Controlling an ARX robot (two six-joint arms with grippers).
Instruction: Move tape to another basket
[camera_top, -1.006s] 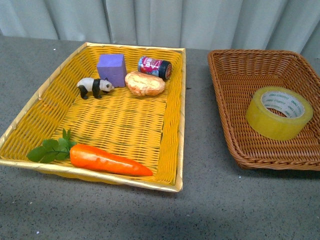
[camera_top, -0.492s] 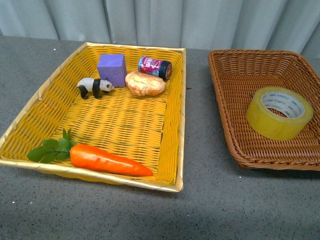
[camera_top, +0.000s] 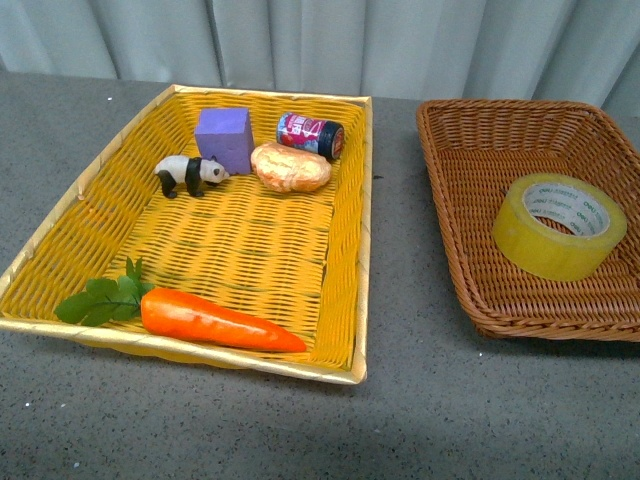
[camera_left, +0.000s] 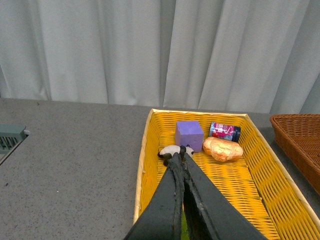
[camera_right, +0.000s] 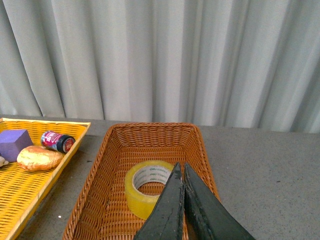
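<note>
The wide roll of translucent yellow packing tape (camera_top: 558, 226) with its white printed core is lying tilted inside the rectangular dark brown woven wicker basket (camera_top: 455, 180), resting on the weave near the basket's middle, well apart from my fingers. My right gripper (camera_right: 181, 172) is hanging above that basket with its two dark jaws pressed together, clenched on nothing; in my right wrist view its tips are showing just right of the tape's right edge. My left gripper (camera_left: 181, 156) is likewise closed tight and empty, poised over the bright yellow woven basket with a pale rim (camera_top: 90, 176).

In that yellow basket, a purple cube (camera_top: 224, 138) is sitting at the far end, with a small black-and-white panda figure (camera_top: 188, 174) just beside it, a golden-brown bread roll (camera_top: 290, 167) near its other side, and a small red-labelled can (camera_top: 310, 134) lying on its side behind the roll. An orange plastic carrot with green leaves (camera_top: 210, 319) is lying along the near edge. Both baskets are sitting on a grey table (camera_top: 420, 410), well apart from each other.
</note>
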